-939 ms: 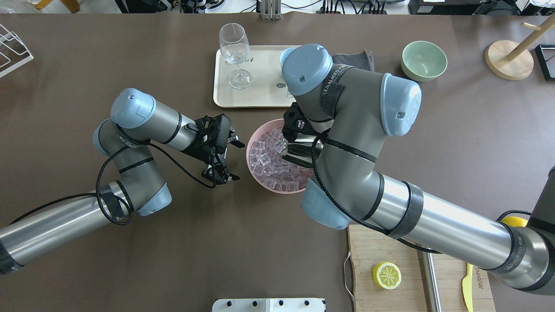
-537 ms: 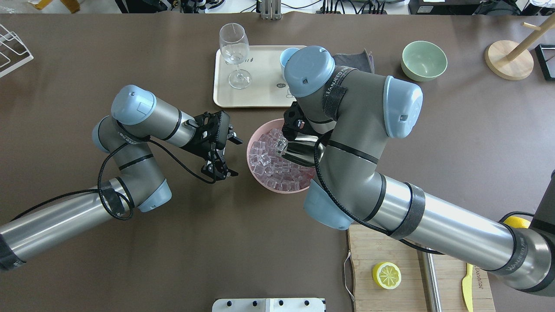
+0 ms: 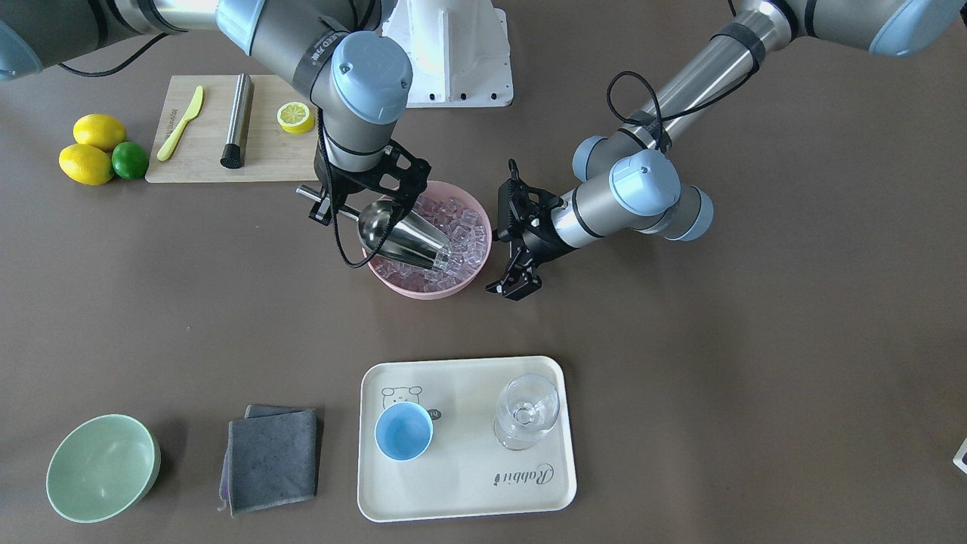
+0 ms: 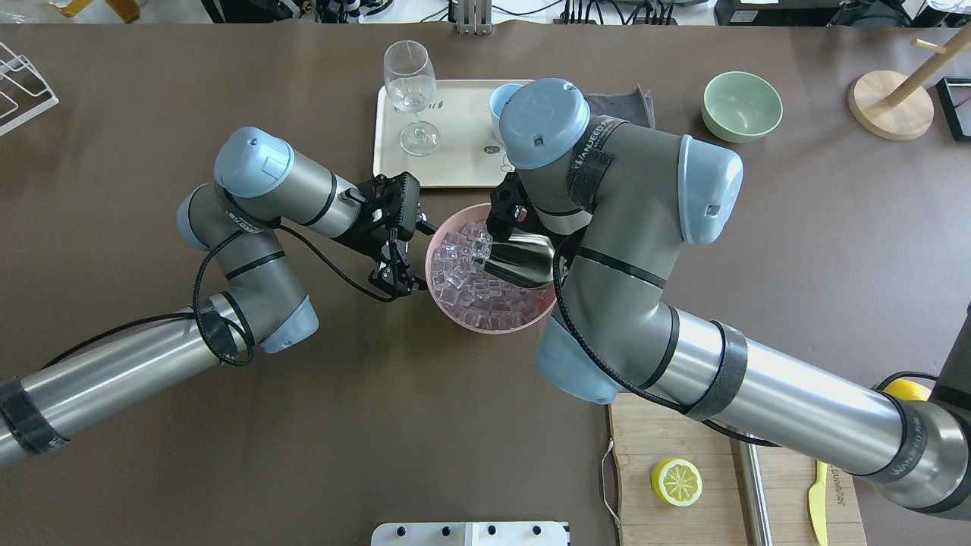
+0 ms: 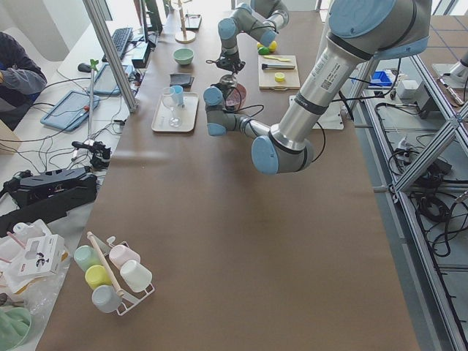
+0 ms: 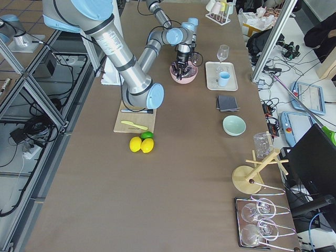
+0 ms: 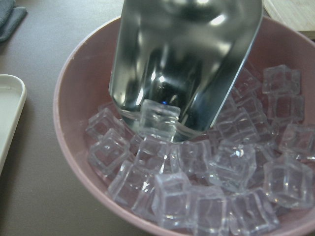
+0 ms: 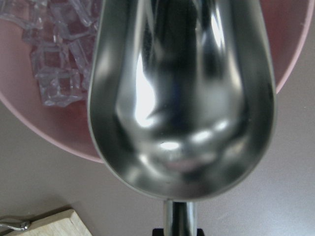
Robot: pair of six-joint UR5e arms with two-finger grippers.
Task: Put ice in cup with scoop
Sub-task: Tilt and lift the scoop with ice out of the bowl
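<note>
Closer than half a second ago, the left tool (image 4: 417, 258) now sits just beside the rim of the pink bowl (image 4: 485, 327), its fingers spread wide. In this overhead view the right arm (image 4: 630, 227) hides part of the tray (image 4: 455, 163) and of the cup (image 4: 498, 96) standing on it.

Facing the robot, the right tool (image 3: 338, 205) pinches the handle of the scoop (image 3: 404, 236), whose trough tilts down into the ice (image 3: 464, 227). A wine glass (image 3: 526, 412) stands on the tray beside the cup.

Seen from the left wrist, the scoop's lip touches one cube. Seen from the right wrist, the trough's inside is bare, shiny steel.

The scoop (image 3: 404, 234) dips into the ice (image 3: 464, 227) in the bowl (image 3: 423, 291); beyond the bowl, cup (image 3: 403, 431) on tray (image 3: 461, 495).
</note>
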